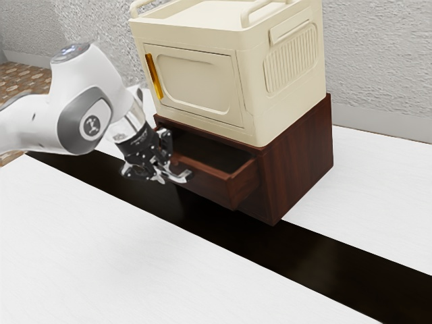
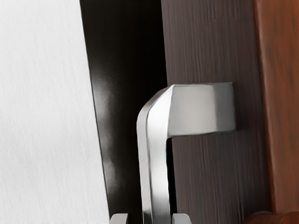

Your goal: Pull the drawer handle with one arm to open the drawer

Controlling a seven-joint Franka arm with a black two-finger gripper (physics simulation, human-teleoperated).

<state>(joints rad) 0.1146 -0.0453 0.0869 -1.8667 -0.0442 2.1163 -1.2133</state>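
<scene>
One arm (image 1: pixel 88 101) comes in at the left of the exterior view and ends in one black gripper (image 1: pixel 164 169), left of the frame's centre, at the front of one drawer (image 1: pixel 212 187). The drawer is partly pulled out, just below the centre of the frame, with its hollow inside in view. It belongs to one dark red-brown cabinet (image 1: pixel 297 158), right of centre, and carries one silver handle (image 2: pixel 156 140), which lies at the gripper's end. The gripper's two fingers stand apart, one on each side of the handle's bar; a dark gap separates one finger from the bar, so they are not clamped on it.

On top of the cabinet sits one cream box (image 1: pixel 209 81), upper middle to upper right, with two rails (image 1: pixel 260 11) along its top and one amber pull (image 1: pixel 154 76) on its door. One black strip (image 1: pixel 317 253) crosses the white table (image 1: pixel 101 250) from the left edge to the lower right. A textured wall (image 1: pixel 381 61) stands behind, and brown tiled floor (image 1: pixel 25 76) lies at the upper left.

The exterior view gives the open drawer's inside, the cabinet and the box; the wrist view gives the handle close up: a flat bar, an angled corner and one squared mount meeting the dark drawer front.
</scene>
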